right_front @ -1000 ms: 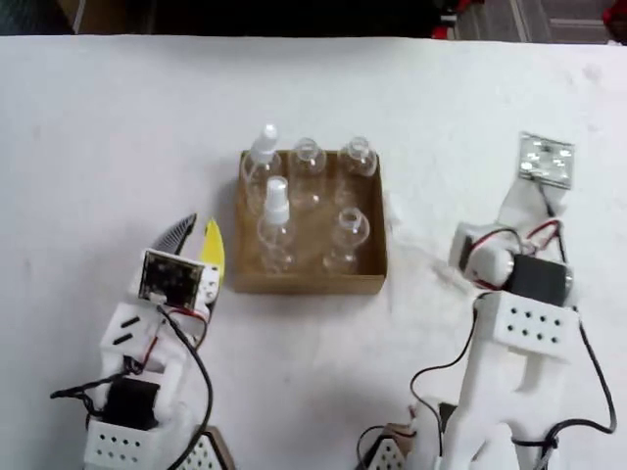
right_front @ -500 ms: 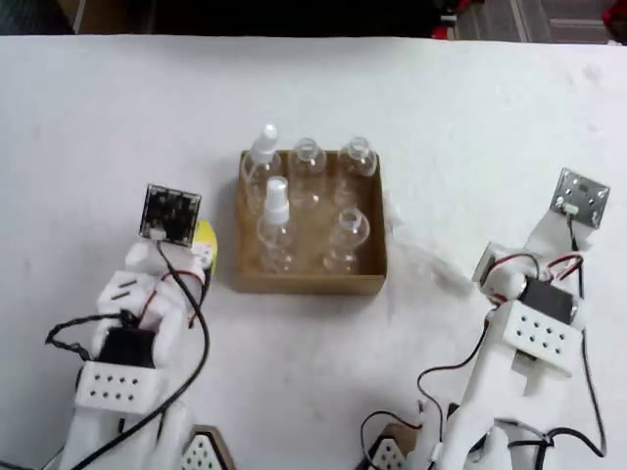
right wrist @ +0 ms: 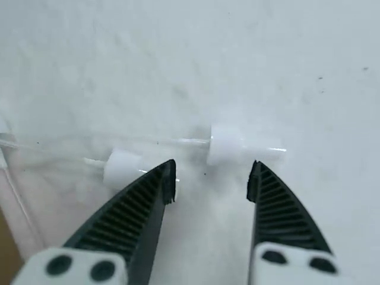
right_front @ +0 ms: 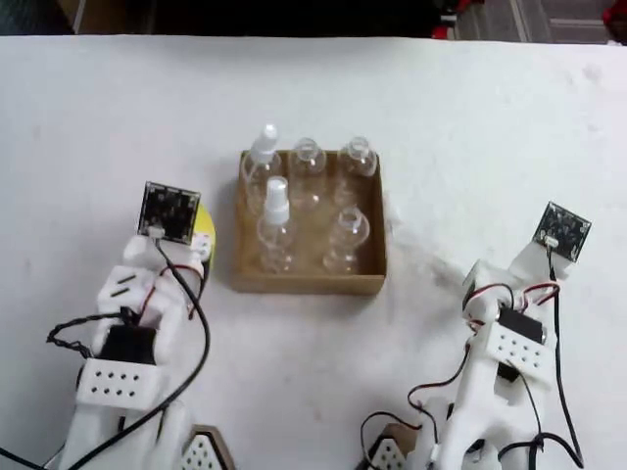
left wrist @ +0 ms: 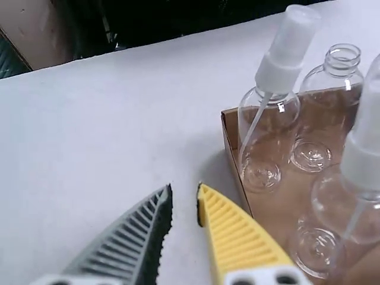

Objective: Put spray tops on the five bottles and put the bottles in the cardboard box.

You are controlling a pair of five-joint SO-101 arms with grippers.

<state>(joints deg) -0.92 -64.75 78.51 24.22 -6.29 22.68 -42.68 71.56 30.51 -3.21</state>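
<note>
— Where did everything sit?

— All five bottles (right_front: 307,162) stood inside the cardboard box (right_front: 309,283). Two wore spray tops (right_front: 275,188), and three necks were bare. The right claw (right wrist: 212,177) hovered spread wide and empty over two loose tops (right wrist: 228,144) lying on the table (right wrist: 267,59). The left claw (left wrist: 184,196) sat just beside the box, barely parted, gripping nothing.

— What could have gone wrong?

— I'd have worried about the pick. Each loose top was a small, smooth white cylinder lying on its side. An off-centre pinch might have rolled it or shot it out from between the ridged fingers. The other top (right wrist: 122,168) lay right by one fingertip and could have been knocked away as the claw closed. The dip tube was thin, clear and flexible-looking, so it would probably have bent or missed a narrow neck.

— And the bottles?

— Clear, round-shouldered plastic, likely light, and packed close together. A hard downward push might have tipped one or shoved the matte brown box across the table's smooth white top.
</note>
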